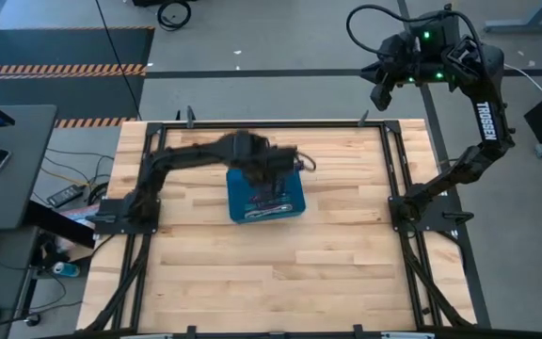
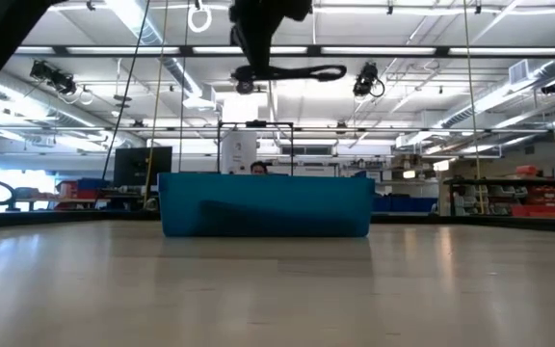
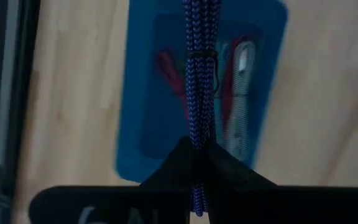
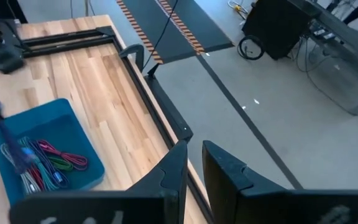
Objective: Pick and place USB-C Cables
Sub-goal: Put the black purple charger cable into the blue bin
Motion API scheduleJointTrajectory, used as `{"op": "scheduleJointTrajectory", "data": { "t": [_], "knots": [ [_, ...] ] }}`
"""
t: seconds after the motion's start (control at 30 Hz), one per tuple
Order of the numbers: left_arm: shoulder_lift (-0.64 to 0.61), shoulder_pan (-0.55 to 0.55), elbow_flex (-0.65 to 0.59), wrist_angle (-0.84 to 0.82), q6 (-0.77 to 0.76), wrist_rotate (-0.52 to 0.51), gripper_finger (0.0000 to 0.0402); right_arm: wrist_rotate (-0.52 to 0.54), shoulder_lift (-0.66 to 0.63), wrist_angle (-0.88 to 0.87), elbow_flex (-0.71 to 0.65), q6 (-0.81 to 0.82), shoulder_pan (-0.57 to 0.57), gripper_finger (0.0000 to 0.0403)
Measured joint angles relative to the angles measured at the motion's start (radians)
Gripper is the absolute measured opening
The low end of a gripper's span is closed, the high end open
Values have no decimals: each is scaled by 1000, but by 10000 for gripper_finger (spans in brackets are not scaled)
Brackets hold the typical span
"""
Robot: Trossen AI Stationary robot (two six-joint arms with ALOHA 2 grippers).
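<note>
A pale wooden bench (image 1: 280, 264) of jointed planks, edged by a black metal frame (image 1: 398, 179), carries one blue tray (image 1: 265, 199) near its middle; cables (image 4: 48, 162) lie inside it.

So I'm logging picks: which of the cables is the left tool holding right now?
The blue-purple braided cable, pinched in the left tool and hanging above the blue bin; the red, green and grey ones lie inside it.

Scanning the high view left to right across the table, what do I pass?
Left arm's base → left gripper, shut on a blue-purple cable above the blue bin → bare table → right gripper, raised past the table's far right corner → right arm's base.
</note>
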Motion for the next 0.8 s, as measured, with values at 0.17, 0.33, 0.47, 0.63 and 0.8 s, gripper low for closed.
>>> {"op": "scheduleJointTrajectory", "data": {
  "t": [0.17, 0.33, 0.47, 0.63, 0.8],
  "knots": [
    [1, 117, -2, -6, 267, 9, 17, 5, 0, 0, 0, 76, 0, 55],
    [1, 240, -2, -5, 341, 61, 17, 6, 0, 0, 0, 114, 0, 55],
    [-1, 317, -19, -1, 356, 143, 17, 6, 0, 0, 0, 115, 0, 55],
    [2, 322, -171, -4, 360, 175, 17, 6, 0, 0, 0, 114, 0, 55],
    [-1, 259, -397, 17, 358, 194, 17, 6, 0, 0, 0, 112, 0, 55]
  ]
}}
